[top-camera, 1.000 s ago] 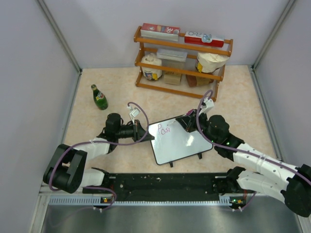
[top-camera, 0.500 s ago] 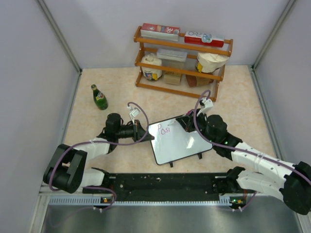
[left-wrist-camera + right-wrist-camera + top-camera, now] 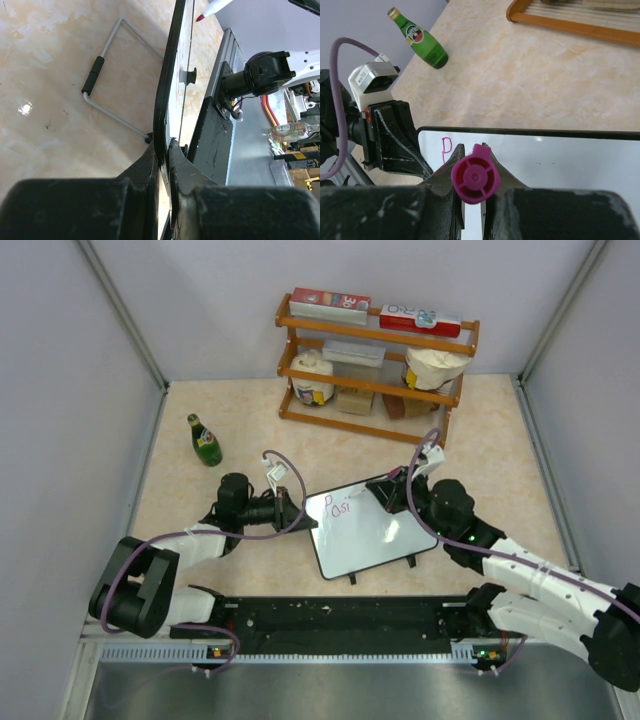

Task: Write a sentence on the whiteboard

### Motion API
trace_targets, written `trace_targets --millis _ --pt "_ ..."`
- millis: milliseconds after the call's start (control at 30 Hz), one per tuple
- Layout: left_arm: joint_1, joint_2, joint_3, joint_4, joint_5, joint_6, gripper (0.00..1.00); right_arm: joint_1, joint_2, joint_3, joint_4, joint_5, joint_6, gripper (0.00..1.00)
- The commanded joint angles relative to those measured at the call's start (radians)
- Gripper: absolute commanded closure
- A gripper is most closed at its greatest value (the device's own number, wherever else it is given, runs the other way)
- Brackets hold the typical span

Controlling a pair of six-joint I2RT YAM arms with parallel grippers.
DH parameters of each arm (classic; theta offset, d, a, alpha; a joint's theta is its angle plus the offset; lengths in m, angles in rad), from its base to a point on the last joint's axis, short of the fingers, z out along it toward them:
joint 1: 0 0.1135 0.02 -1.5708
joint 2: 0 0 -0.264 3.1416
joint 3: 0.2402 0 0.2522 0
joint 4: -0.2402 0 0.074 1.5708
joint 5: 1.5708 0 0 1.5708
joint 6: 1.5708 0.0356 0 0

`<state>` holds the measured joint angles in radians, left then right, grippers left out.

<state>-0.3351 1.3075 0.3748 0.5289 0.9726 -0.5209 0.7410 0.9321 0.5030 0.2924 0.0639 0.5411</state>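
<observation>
1 table (image 3: 480, 440), 1 wooden rack (image 3: 375, 365) at far side. 1 whiteboard (image 3: 375, 535) at centre, left gripper (image 3: 293, 510) clamped on its left edge. Right gripper (image 3: 385, 492) grasps 1 pink marker (image 3: 475, 173) at board's far edge. 1 green bottle (image 3: 205, 440) far-left. Sentence (image 3: 340, 508): only a few pink letters so far, board's far-left corner.

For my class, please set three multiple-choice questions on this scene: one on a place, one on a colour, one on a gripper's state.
1. Where does the green bottle stand?
A) left of the wooden rack
B) on the rack's top shelf
C) between the arm bases

2. What colour is the marker in the right gripper?
A) blue
B) magenta
C) black

3. What is the left gripper doing?
A) hanging open
B) shut on the edge of the whiteboard
C) holding the bottle

Answers:
1 A, the top view shows it upright, left of the rack.
2 B, the right wrist view shows its magenta end.
3 B, the left wrist view shows the frame pinched in the gripper.
</observation>
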Motion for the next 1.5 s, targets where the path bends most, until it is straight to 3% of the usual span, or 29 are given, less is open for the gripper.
trace_targets --millis 0,900,1467 --pt "-0.005 0.019 0.004 -0.027 -0.068 0.093 1.00 -0.008 -0.065 -0.001 0.005 0.014 -0.032 1.00" --pt "-0.005 0.013 0.003 -0.029 -0.068 0.094 1.00 -0.008 -0.007 -0.004 0.020 0.019 -0.036 1.00" --pt "-0.005 0.009 -0.001 -0.026 -0.071 0.094 1.00 -0.006 -0.096 -0.021 -0.016 0.007 -0.018 1.00"
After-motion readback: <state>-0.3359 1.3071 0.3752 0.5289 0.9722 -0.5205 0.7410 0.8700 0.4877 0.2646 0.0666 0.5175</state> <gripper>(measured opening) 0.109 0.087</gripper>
